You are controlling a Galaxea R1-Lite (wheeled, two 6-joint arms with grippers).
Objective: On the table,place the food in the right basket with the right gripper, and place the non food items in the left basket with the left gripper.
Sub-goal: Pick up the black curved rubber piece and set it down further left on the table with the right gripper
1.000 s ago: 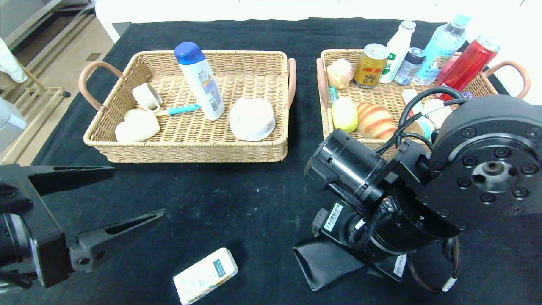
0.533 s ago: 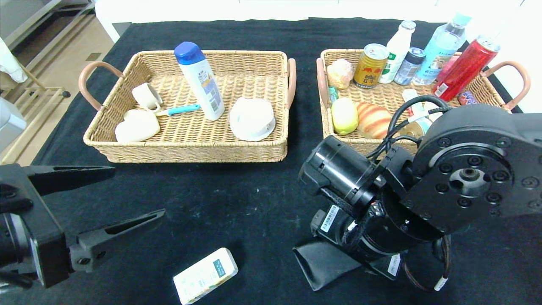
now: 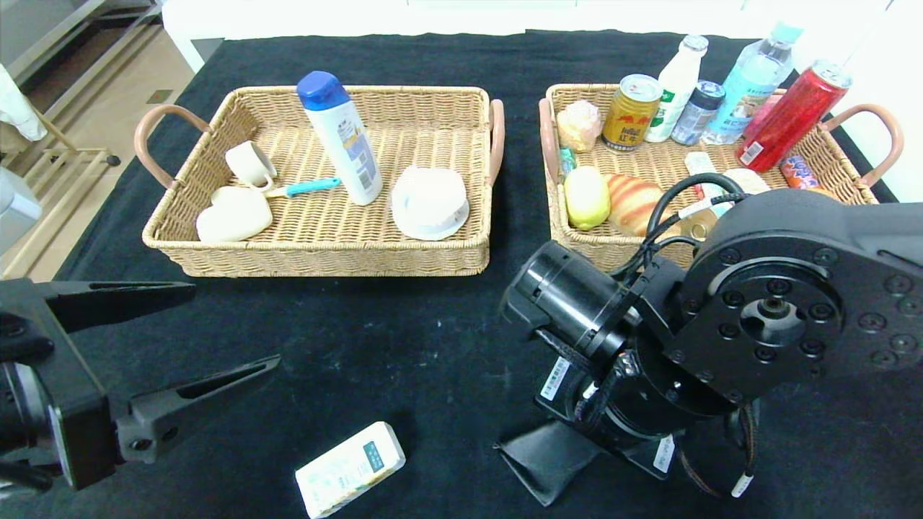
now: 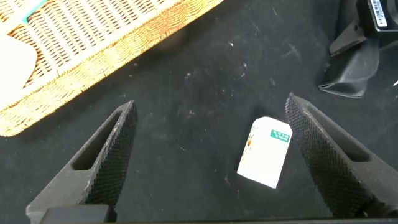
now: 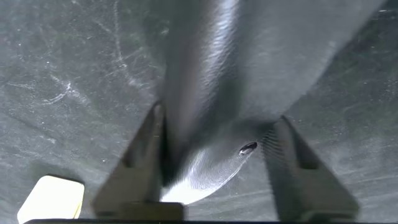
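Two baskets are being shown side by side at the far part of the table point(image 3: 433, 346), which is covered in black cloth. The left basket point(image 3: 324, 249) is holding the shampoo bottle point(image 3: 340, 148), standing upright, along with a white cup point(image 3: 249, 164), a heart-shaped dish point(image 3: 232, 215), a blue-handled tool point(image 3: 303, 188) and a round white bowl point(image 3: 430, 202). The right basket point(image 3: 598, 245) is holding the lemon point(image 3: 585, 196) and the croissant point(image 3: 633, 202), which are lying just beside each other near its front left corner, with cans and bottles standing along its far side.

The right arm point(image 3: 764, 331) is being held low over the near right part of the table, in front of the right basket. The right gripper point(image 5: 217, 168) is pointing down at the glasses case point(image 3: 551, 461), which is lying on the cloth; in the right wrist view the fingers are seen closed on either side of the case, clamped on it.

The left gripper point(image 3: 162, 346) is being held at the near left edge of the table, its fingers wide apart and holding nothing. The carton point(image 3: 350, 468) is lying flat on the cloth at the near edge, between the two grippers; in the left wrist view it is seen beyond the spread fingers, apart from them.
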